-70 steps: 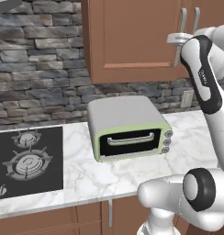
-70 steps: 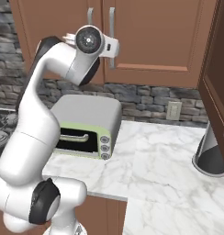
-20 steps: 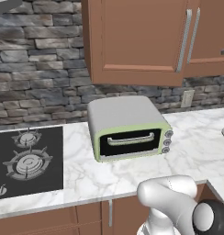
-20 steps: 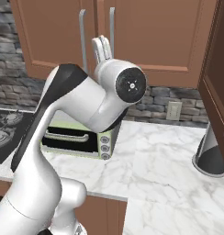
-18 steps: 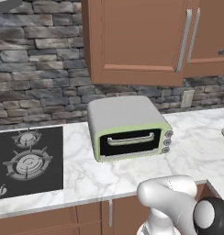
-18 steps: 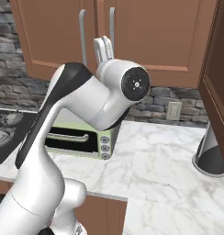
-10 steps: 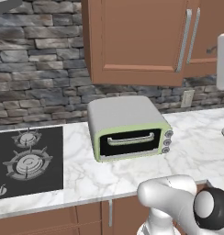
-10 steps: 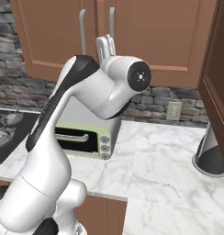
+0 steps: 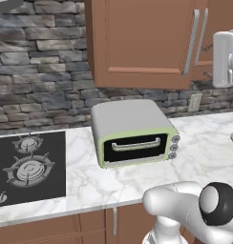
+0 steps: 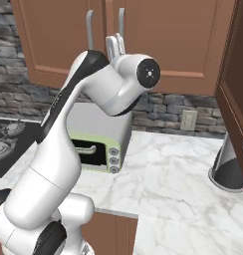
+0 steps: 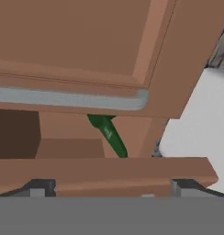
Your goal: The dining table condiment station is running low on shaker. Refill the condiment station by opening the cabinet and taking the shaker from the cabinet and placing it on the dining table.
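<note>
**Operator:** Cabinet (image 10: 158, 35) first: reddish-brown wood, flat panel doors, long vertical silver bar handles (image 9: 190, 42). From my right base camera the hand (image 10: 115, 45) is raised right against the two handles where the doors meet.

**Colleague:** Is it holding one?

**Operator:** I cannot tell. On the hand camera I see a silver bar (image 11: 70, 98) running sideways across a door panel, very close, and the dark fingertips (image 11: 40, 186) barely show at the bottom, so how far they are spread is unclear. Past the wood edge there is a brown gap with something green (image 11: 108, 133), slim and tapered.

**Colleague:** And the shaker?

**Operator:** I cannot pick out a black shaker anywhere; the left door in the base cameras looks slightly ajar.

**Colleague:** What sits below?

**Operator:** White marble surface (image 9: 204, 138) with grey veins. On it, a boxy toaster oven (image 9: 132, 131): grey rounded top, pale green front, dark glass door, three knobs. Left of it a black cooktop (image 9: 27, 164) with ringed burners. Rough grey stone wall (image 9: 42, 62) behind. Far right, a dark cone-shaped object (image 10: 225, 164) stands on the marble.
</note>
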Motion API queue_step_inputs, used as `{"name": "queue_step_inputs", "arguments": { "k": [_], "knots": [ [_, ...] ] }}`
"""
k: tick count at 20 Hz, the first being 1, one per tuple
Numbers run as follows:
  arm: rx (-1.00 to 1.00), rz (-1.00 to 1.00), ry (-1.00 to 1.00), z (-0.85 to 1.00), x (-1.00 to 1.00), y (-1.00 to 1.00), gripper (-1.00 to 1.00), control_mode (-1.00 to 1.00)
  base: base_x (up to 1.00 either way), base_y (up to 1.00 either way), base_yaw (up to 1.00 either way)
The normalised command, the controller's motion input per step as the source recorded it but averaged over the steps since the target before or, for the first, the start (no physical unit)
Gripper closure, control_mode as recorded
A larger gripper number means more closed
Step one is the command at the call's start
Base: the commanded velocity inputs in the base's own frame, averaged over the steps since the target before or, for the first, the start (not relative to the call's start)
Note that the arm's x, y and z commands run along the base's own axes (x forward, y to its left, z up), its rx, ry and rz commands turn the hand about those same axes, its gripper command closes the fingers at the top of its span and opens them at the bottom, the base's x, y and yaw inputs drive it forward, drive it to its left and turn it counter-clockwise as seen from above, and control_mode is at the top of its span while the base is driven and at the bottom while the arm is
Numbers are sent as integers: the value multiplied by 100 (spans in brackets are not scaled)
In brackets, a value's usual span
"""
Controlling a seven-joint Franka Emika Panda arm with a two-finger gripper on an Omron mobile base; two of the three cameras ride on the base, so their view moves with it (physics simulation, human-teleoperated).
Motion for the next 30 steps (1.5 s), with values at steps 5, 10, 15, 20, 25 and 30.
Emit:
{"name": "queue_step_inputs", "arguments": {
  "k": [5,10,15,20,25,30],
  "knots": [
    [0,0,0,0,42,9,-100,-100,0,0,0],
    [0,0,0,0,41,3,-100,-100,0,0,0],
    [0,0,0,0,24,5,-100,-100,0,0,0],
    [-1,12,0,0,-23,51,-100,-100,0,0,0],
    [-1,29,0,0,-82,85,-100,-100,0,0,0],
    [0,49,0,0,-90,96,-100,-100,0,0,0]
  ]
}}
